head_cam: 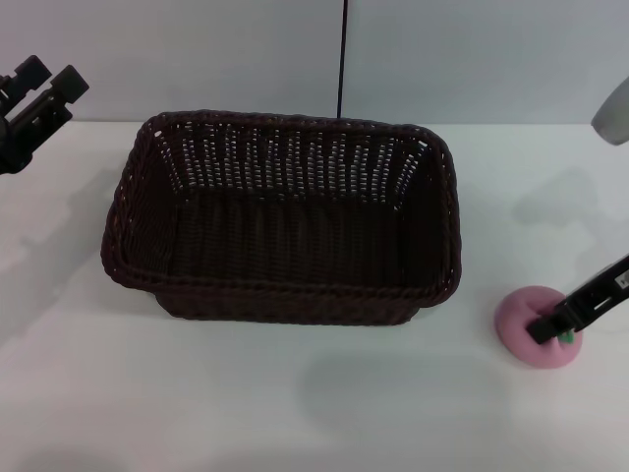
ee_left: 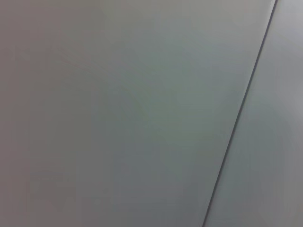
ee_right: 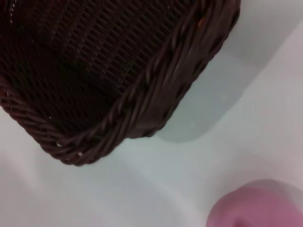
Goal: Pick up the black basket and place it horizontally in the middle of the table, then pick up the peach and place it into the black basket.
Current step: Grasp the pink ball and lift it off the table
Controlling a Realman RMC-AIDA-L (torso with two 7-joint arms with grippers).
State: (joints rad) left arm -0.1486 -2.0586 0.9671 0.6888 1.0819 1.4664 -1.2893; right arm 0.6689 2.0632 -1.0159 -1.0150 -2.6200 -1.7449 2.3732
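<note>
The black basket (head_cam: 285, 221) stands upright and lengthwise across the middle of the white table (head_cam: 295, 403); it is empty. The peach (head_cam: 531, 339), pink with a green mark, lies on the table to the right of the basket. My right gripper (head_cam: 550, 329) reaches in from the right edge and sits on top of the peach. The right wrist view shows a basket corner (ee_right: 142, 94) and part of the peach (ee_right: 258, 205) close by. My left gripper (head_cam: 44, 88) is open and empty, raised at the far left, apart from the basket.
A thin black line (head_cam: 342, 59) runs up the wall behind the basket. The left wrist view shows only a plain grey surface with a dark line (ee_left: 241, 113). A grey object (head_cam: 614, 108) shows at the right edge.
</note>
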